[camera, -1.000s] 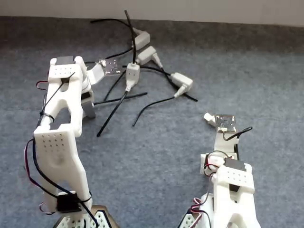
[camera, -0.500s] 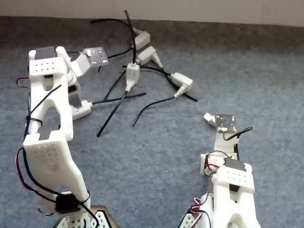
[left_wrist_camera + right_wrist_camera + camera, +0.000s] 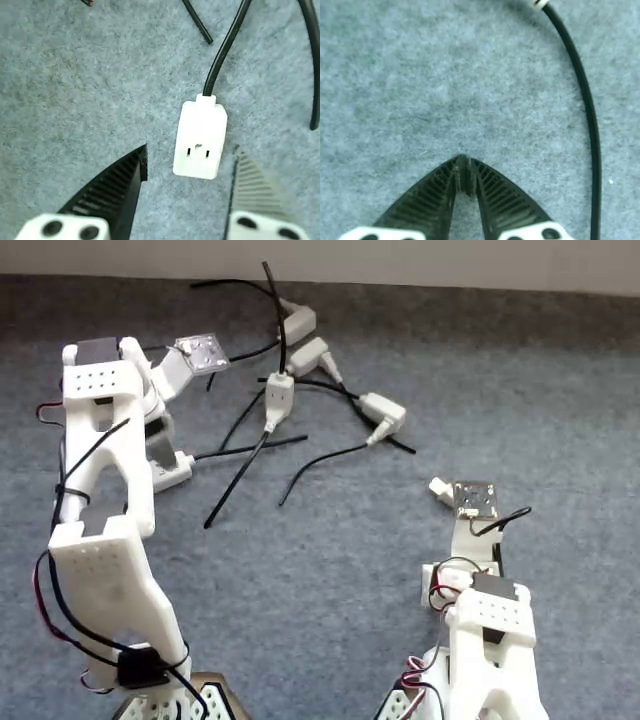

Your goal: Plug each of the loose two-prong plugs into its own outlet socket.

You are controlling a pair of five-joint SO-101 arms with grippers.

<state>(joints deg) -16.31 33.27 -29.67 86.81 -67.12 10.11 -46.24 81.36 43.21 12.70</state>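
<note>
A white outlet socket [image 3: 200,140] with two slots lies flat on the grey carpet, its black cable [image 3: 222,55] running away from it. My left gripper [image 3: 190,151] is open, one jaw on each side of the socket's slotted end and neither touching it. From above, the same socket [image 3: 172,472] lies beside the left gripper [image 3: 160,455]. Several white plugs and sockets lie at the back: one, one [image 3: 385,415], one [image 3: 278,395], one [image 3: 312,355]. My right gripper [image 3: 466,167] is shut on nothing, low over bare carpet [image 3: 440,488].
Black cables [image 3: 250,475] cross the carpet between the arms and the plugs. One black cable [image 3: 582,100] runs past the right gripper. A pale wall edge borders the far side. Bare carpet [image 3: 330,570] lies between the arms.
The left arm swung to the left and its wrist turned, uncovering the white socket beside its gripper. The right arm has not moved.
</note>
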